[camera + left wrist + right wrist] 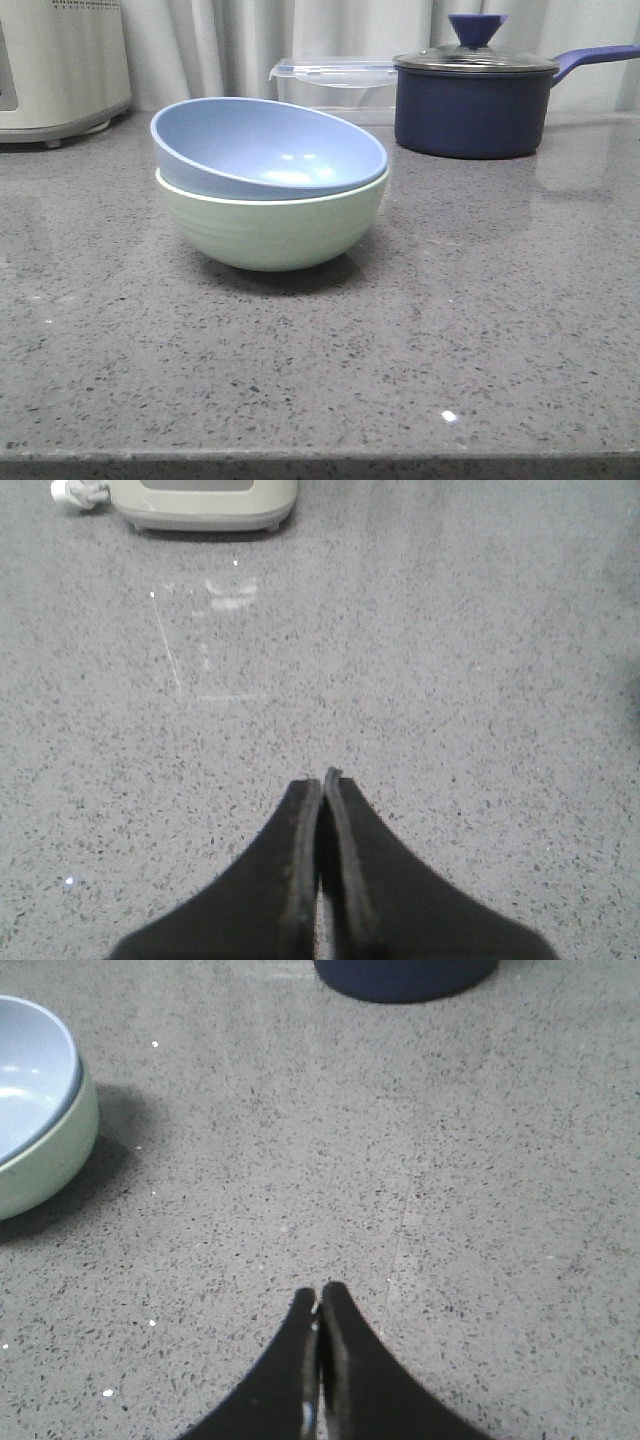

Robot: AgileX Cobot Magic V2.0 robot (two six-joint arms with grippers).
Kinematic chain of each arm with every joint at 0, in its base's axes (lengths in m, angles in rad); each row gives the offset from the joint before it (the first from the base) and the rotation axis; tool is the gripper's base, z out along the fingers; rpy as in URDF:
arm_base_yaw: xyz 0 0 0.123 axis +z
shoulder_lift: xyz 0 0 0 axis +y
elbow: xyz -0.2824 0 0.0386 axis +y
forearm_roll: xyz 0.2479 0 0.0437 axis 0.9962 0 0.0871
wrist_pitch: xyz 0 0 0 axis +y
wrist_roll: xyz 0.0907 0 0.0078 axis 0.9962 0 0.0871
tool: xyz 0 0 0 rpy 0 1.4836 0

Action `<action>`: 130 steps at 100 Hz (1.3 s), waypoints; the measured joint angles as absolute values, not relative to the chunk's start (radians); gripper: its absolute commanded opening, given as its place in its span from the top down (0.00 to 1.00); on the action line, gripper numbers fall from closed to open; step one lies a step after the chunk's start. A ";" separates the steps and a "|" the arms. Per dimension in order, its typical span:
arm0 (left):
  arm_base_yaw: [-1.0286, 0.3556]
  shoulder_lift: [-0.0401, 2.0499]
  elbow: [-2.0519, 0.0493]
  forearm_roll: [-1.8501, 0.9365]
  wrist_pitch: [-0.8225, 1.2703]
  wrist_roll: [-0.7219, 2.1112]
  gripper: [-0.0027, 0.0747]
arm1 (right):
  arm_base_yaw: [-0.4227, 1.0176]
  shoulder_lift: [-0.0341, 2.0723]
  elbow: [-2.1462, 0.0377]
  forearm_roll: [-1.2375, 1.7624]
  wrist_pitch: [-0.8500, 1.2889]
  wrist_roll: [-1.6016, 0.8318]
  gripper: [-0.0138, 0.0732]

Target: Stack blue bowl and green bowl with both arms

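The blue bowl point(268, 148) sits tilted inside the green bowl point(272, 232) on the grey stone counter, in the middle of the front view. Both also show at the edge of the right wrist view, the blue bowl point(30, 1075) nested in the green bowl point(50, 1155). My left gripper point(322, 780) is shut and empty over bare counter, with no bowl in its view. My right gripper point(320, 1293) is shut and empty over bare counter, well apart from the bowls. Neither arm shows in the front view.
A dark navy lidded saucepan point(475, 105) stands at the back right, also in the right wrist view point(405, 978). A clear lidded container point(335, 85) is behind the bowls. A white appliance point(60, 70) stands at the back left, also in the left wrist view point(205, 502).
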State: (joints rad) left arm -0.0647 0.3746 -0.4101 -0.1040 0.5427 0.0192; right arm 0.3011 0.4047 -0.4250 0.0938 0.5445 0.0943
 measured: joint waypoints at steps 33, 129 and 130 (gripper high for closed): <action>-0.065 0.319 -0.393 -0.102 0.534 0.019 0.99 | 0.301 0.332 -0.414 0.093 0.545 0.094 0.92; -0.065 0.265 -0.334 -0.102 0.528 0.019 0.99 | 0.301 0.332 -0.414 0.091 0.545 0.094 0.92; -0.065 0.259 -0.330 -0.102 0.526 0.019 0.99 | 0.301 0.332 -0.414 0.091 0.545 0.094 0.92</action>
State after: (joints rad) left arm -0.0647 0.2585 -0.3302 -0.1023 0.5257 0.0192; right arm 0.3011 0.3322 -0.4139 0.0908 0.5445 0.0943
